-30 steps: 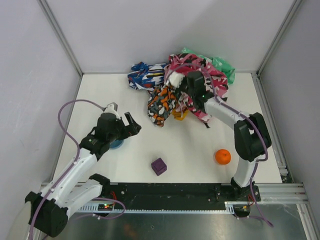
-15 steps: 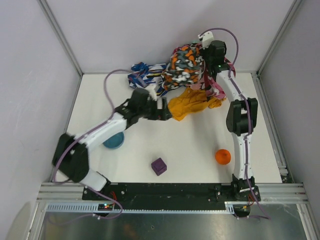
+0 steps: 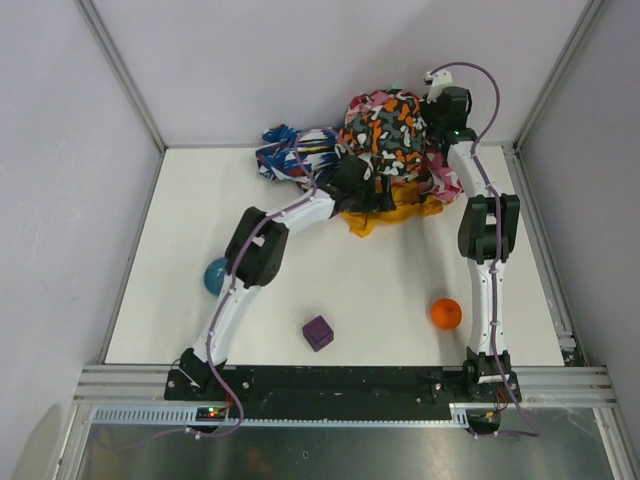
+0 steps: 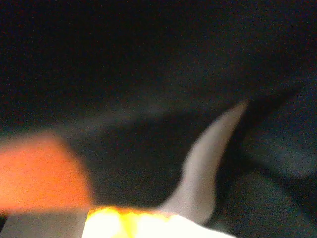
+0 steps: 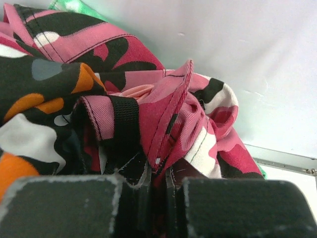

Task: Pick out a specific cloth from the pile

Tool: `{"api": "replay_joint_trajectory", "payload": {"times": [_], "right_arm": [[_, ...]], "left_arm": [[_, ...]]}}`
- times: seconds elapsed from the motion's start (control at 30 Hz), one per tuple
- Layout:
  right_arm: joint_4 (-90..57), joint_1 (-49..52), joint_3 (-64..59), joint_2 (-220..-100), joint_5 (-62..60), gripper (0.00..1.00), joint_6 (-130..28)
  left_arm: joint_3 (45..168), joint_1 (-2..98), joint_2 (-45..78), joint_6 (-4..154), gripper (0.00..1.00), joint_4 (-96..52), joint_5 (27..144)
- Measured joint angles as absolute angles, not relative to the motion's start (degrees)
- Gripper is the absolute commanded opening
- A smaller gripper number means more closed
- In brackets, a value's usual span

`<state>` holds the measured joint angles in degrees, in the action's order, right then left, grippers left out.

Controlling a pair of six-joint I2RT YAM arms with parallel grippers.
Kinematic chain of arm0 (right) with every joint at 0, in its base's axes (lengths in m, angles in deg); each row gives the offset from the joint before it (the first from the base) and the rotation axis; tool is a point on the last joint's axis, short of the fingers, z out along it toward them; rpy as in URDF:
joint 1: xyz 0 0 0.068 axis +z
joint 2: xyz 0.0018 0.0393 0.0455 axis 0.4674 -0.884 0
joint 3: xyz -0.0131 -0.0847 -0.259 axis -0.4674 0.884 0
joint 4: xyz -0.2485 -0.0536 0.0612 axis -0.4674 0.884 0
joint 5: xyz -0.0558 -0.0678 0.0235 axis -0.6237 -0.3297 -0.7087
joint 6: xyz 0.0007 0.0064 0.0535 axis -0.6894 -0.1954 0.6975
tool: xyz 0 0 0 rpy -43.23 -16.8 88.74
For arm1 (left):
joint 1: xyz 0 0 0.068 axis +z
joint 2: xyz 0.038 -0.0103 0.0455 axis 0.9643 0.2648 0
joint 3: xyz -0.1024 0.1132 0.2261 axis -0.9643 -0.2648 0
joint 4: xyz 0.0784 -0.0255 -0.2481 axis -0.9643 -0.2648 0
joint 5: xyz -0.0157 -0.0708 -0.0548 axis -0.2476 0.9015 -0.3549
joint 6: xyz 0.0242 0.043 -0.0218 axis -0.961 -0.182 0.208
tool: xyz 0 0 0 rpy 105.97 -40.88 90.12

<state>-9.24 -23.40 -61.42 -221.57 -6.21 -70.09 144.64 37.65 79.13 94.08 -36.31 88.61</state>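
- White table [image 3: 200,200] inside a pale-walled enclosure; both arms stretch to its far side.
- Mustard cloth [image 3: 395,212]: plain orange-yellow and crumpled. It lies on the table at the near foot of the pile, its back part under the cloths held aloft and its near edge exposed.
- Pile [image 3: 330,150]: heaped against the back wall.
  - Grey-orange-white camouflage cloth [image 3: 385,125] hangs bunched above the mustard cloth.
  - Pink camouflage cloth [image 5: 173,114] is beside it on the right.
  - Blue-white print cloth [image 3: 295,150] rests on the table at the left end.
  - A sliver of green cloth [image 5: 74,6] shows behind.
- Left gripper [image 3: 366,190]: pushed in at the mustard cloth's left edge, beneath the hanging camouflage.
  - From above, its fingers are hidden.
  - The left wrist view is a dark blur with an orange patch and a yellow strip at the bottom.
  - Whether it is parted or clamped cannot be told.
- Right gripper [image 5: 158,186]: high over the back of the pile, with its fingers pinched together on a fold of the pink camouflage cloth. The grey-orange-white cloth is bunched against it on the left.
- Loose items on the near half of the table, well apart from the pile:
  - orange ball [image 3: 446,313]
  - purple cube [image 3: 318,332]
  - teal round object [image 3: 215,275], partly behind the left arm
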Motion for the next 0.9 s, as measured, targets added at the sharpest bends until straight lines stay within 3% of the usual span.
{"api": "replay_joint_trajectory", "payload": {"times": [0.13, 0.23, 0.33, 0.43, 0.47, 0.53, 0.7, 0.9], "right_arm": [[-9.70, -24.47, -59.37, -220.50, -4.11, 0.00, -68.87], [-10.33, -24.95, -57.51, -219.49, -2.91, 0.00, -68.36], [-11.43, -25.21, -55.80, -218.73, -2.27, 0.00, -67.82], [-11.97, -25.39, -54.76, -218.24, -1.72, 0.00, -67.36], [-12.11, -25.43, -54.43, -218.07, -1.62, 0.00, -67.21], [-12.24, -25.45, -53.68, -217.63, -1.59, 0.00, -67.14], [-12.00, -25.45, -52.96, -217.09, -2.01, 0.00, -66.81], [-8.76, -25.41, -54.49, -217.17, -4.09, 0.00, -65.96]], "left_arm": [[157.12, 36.63, 86.43, 95.59, 0.99, -37.29, 87.28], [163.35, 35.25, 90.84, 96.20, 0.88, -37.64, 87.38], [167.13, 33.65, 93.47, 96.96, 0.62, -37.75, 87.30], [168.46, 32.19, 94.89, 97.64, 0.15, -38.06, 86.47], [168.51, 31.73, 95.10, 97.73, 0.08, -38.45, 86.31], [168.49, 31.01, 95.39, 97.75, 0.02, -38.73, 85.99], [161.99, 30.79, 90.56, 95.15, 0.01, -39.32, 85.85], [140.18, 31.14, 66.49, 87.39, 0.01, -42.30, 88.32]]}}
